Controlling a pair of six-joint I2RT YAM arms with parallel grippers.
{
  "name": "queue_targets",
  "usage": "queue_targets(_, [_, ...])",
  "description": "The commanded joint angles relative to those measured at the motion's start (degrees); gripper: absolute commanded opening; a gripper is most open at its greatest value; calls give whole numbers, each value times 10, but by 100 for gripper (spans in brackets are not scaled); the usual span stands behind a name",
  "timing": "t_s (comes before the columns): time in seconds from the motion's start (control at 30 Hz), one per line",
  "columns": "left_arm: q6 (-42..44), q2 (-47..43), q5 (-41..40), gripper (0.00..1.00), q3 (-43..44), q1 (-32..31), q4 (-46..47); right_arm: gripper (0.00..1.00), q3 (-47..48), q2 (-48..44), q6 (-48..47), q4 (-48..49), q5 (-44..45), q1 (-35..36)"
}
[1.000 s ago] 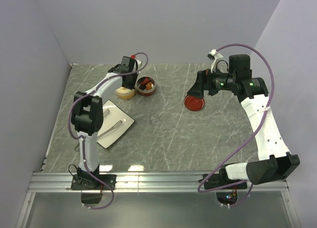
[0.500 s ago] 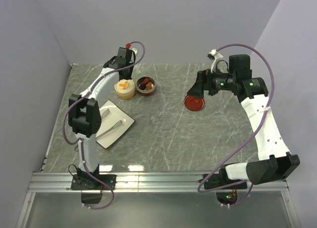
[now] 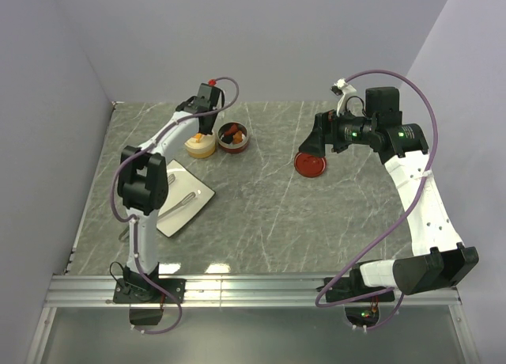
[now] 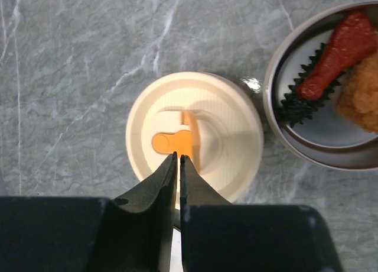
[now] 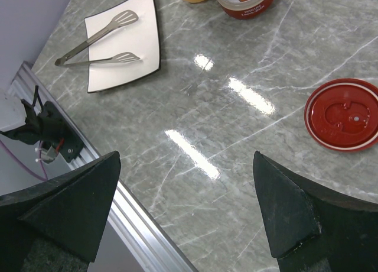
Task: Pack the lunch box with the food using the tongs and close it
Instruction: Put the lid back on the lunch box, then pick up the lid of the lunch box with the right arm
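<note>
The cream tub (image 4: 195,143) of the lunch box stands covered by its cream lid, which has an orange tab (image 4: 176,143) in the middle. My left gripper (image 4: 178,156) (image 3: 202,129) hangs shut right over that tab; whether it touches is unclear. Beside it the dark red tub (image 4: 277,115) (image 3: 232,138) stands uncovered with food inside: a red wedge (image 4: 339,50) and an orange crumbed piece (image 4: 363,91). Its red lid (image 5: 342,113) (image 3: 311,164) lies flat on the table below my right gripper (image 5: 180,207) (image 3: 310,146), which is open and empty. The tongs (image 5: 97,44) (image 3: 180,199) lie on the white plate (image 5: 139,59).
The white square plate (image 3: 194,191) sits at the left front of the grey marble table. An aluminium rail (image 5: 147,224) runs along the near edge. Grey walls enclose the table at the left, back and right.
My left gripper drew back off the cream tub half a second ago, showing its orange tab, and has now come back over it. The right arm has not moved.
</note>
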Motion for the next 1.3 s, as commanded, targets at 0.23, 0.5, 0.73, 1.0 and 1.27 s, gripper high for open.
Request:
queue_targets(0.23, [2,40,5,11,2,-14,2,100,2,-3,-7,2,-2,-3])
queue_targets(0.5, [-6,13,65,13,0,-14,-8,100,3,-2,-11,1,-2,-4])
queue_targets(0.73, [-11,-101,187,49,42,-9,-36,100,20,36,-100,-76,76,-4])
queue_targets(1.0, [-47,-246,364,77,-4,29,-27,100,-63,49,-194,-18,222,1])
queue_targets(1.27, [-140,-354,514,86,-110,92,43,100,-37,144,-207,39,266,15])
